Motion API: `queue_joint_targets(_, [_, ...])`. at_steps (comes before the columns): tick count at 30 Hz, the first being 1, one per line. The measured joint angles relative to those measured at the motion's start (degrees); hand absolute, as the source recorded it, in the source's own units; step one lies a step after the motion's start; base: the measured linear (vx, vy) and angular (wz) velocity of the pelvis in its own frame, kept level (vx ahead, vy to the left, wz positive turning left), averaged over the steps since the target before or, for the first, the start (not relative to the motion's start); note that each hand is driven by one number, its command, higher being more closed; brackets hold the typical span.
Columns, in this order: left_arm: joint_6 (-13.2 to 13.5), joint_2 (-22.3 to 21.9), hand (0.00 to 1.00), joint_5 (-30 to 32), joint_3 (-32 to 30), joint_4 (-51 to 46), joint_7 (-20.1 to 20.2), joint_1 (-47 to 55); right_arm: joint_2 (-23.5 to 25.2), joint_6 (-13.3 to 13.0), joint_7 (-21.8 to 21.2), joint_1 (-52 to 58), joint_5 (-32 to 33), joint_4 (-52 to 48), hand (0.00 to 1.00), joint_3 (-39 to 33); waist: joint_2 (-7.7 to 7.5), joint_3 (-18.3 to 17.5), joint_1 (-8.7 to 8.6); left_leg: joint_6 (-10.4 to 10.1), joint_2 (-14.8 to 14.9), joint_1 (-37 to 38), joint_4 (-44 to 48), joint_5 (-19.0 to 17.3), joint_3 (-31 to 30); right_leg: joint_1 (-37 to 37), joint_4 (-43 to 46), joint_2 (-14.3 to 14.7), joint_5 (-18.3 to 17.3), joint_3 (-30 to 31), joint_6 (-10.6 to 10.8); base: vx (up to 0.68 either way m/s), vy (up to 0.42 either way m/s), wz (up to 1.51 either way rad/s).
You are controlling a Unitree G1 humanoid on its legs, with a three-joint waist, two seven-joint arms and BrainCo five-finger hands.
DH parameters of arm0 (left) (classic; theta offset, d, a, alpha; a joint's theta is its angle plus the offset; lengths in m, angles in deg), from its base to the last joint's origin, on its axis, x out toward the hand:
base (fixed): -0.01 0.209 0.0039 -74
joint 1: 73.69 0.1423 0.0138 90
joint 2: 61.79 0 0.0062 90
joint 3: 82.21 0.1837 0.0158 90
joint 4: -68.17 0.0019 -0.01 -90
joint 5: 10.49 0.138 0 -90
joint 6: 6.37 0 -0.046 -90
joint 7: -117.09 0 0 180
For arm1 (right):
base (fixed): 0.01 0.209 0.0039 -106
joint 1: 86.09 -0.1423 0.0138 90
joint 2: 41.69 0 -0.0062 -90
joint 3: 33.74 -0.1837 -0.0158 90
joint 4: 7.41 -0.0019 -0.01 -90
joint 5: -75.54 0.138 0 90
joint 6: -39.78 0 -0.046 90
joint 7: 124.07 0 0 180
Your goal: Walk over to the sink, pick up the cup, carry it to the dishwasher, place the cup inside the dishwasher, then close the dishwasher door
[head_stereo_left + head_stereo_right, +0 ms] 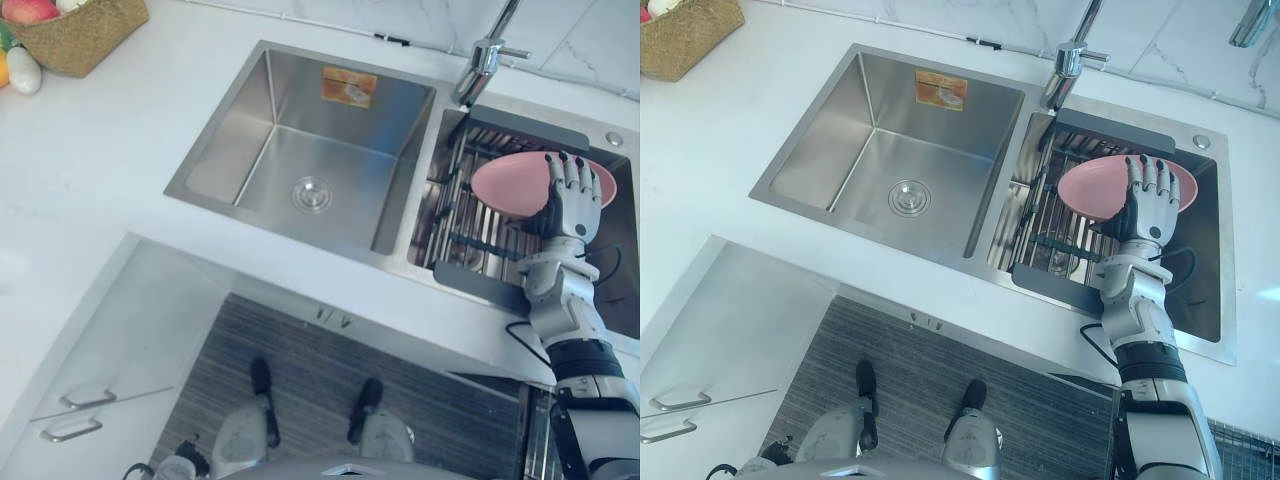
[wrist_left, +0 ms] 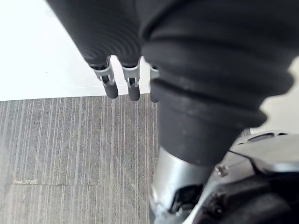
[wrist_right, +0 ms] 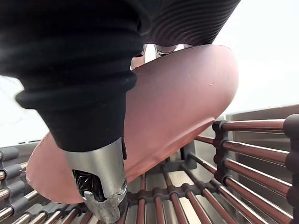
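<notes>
the thing at the right hand is a pink bowl rather than a cup, and it is sitting over the dark-framed drying rack in the right basin, at the right middle of the left eye view. its mouth is facing up toward the camera and it is reading as a wide oval, its long axis running left to right across the frame. in the right wrist view its outer wall is slanting against the rack bars, so it is lying tilted, not flat. the right hand is coming up from the lower right and starting to close on the bowl at its right part: the fingers are lying straight over the inside, and the thumb is at the outer wall near the lower rim. the bowl's left edge is hanging free over the rack, with bare bars showing below and left of it. the faucet is standing just beyond the rack's upper left corner, near the bowl's far rim. a strip of bare basin is showing to the right of the hand. the left basin is lying open around its drain, and the white counter is spreading wide to the left, with a woven basket well apart in the upper left corner. the left hand is hanging released over the striped floor, fingers relaxed and holding nothing.
</notes>
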Motion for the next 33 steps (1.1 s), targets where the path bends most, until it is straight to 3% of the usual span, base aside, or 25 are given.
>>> queue_joint_targets(11, [0.9,0.0,0.0,-0.4,0.0,0.0,0.1,0.0,-1.6,-2.9,0.2,-3.4,-1.2,4.4,1.0,0.6,0.06,0.8,-0.08,-0.1,-0.6,-1.8,-0.1,0.4,-0.1,-0.8,-1.6,-0.7,0.6,-1.1,-0.1,-0.04,0.022,0.03])
queue_joint_targets(20, [1.5,0.1,0.0,-0.3,0.0,-0.1,0.1,0.0,-3.8,-5.0,0.2,-4.1,-9.5,4.3,1.0,3.6,-0.11,0.9,0.23,0.4,-0.7,-2.1,-0.1,0.9,-0.2,-1.0,-1.9,-0.7,2.4,-1.2,0.0,0.03,0.0,0.0])
queue_joint_targets(26, [1.9,0.5,0.0,-0.3,0.0,-0.7,0.0,0.0,-4.7,-5.5,0.1,-4.1,-10.1,4.3,1.0,5.2,-0.68,1.2,0.12,0.6,-0.8,-1.9,-0.1,1.0,-0.2,-0.7,-1.9,-0.7,2.5,-1.2,0.1,0.02,-0.003,0.0])
queue_joint_targets(33, [1.8,0.8,0.0,0.2,0.0,-2.1,0.0,0.7,-7.9,-8.1,0.0,-3.2,-10.1,2.4,1.0,5.0,-1.18,1.0,-0.2,0.6,-0.5,-1.3,-0.1,1.0,0.0,0.1,-3.1,-0.1,3.0,-1.0,0.0,0.0,-0.001,-0.01])
